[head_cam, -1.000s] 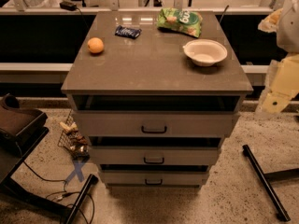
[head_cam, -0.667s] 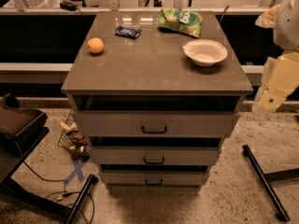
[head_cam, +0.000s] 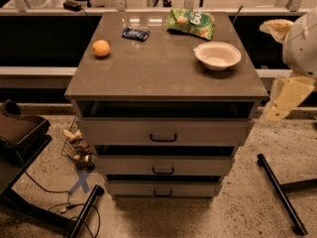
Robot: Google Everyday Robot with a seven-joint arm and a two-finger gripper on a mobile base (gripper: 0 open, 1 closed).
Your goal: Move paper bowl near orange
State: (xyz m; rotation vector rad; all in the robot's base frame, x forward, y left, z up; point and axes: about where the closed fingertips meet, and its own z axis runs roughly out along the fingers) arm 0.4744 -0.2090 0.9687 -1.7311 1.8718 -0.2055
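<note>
The off-white paper bowl (head_cam: 217,55) sits upright on the right side of the brown cabinet top (head_cam: 163,71). The orange (head_cam: 101,48) lies on the left side of the same top, well apart from the bowl. My arm (head_cam: 289,96) comes in at the right edge of the view, beside the cabinet. My gripper (head_cam: 276,28) is at the upper right, off the cabinet top and to the right of the bowl, touching nothing.
A green snack bag (head_cam: 191,23) lies at the back, just behind the bowl. A small dark blue packet (head_cam: 135,33) lies at the back centre. The cabinet has three drawers (head_cam: 163,137). Black stand legs (head_cam: 278,192) and cables lie on the floor.
My arm at the right edge has shifted slightly, with the gripper a little further left. The bowl and the orange have not moved.
</note>
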